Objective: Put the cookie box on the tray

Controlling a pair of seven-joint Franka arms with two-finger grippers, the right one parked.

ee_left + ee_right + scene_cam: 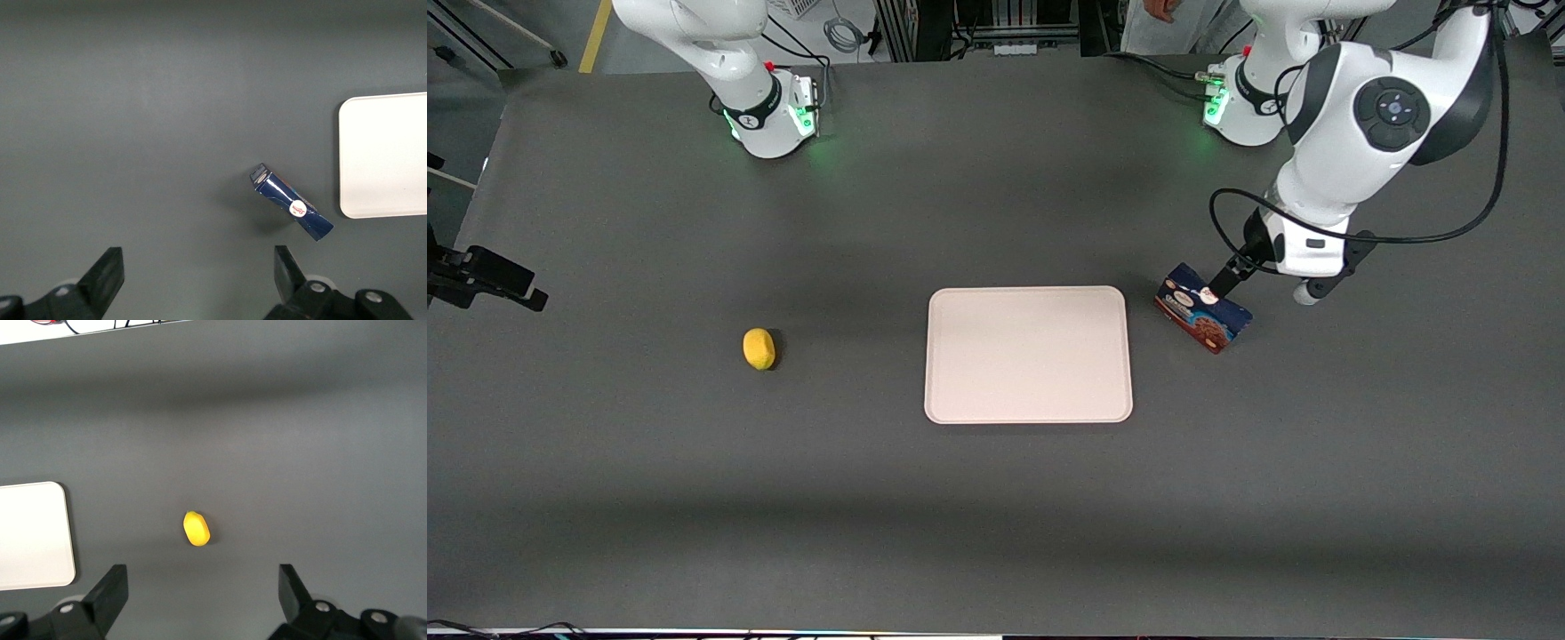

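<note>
Item: cookie box (1203,319), standing on edge on the table just beside the bare tray (1028,354), toward the working arm; gripper (198,268) poised above, spread wide and empty, presumably lining up its grasp.

Pincer (1227,283) hangs above cookie box (1202,308), beside tray (1028,354).
</note>
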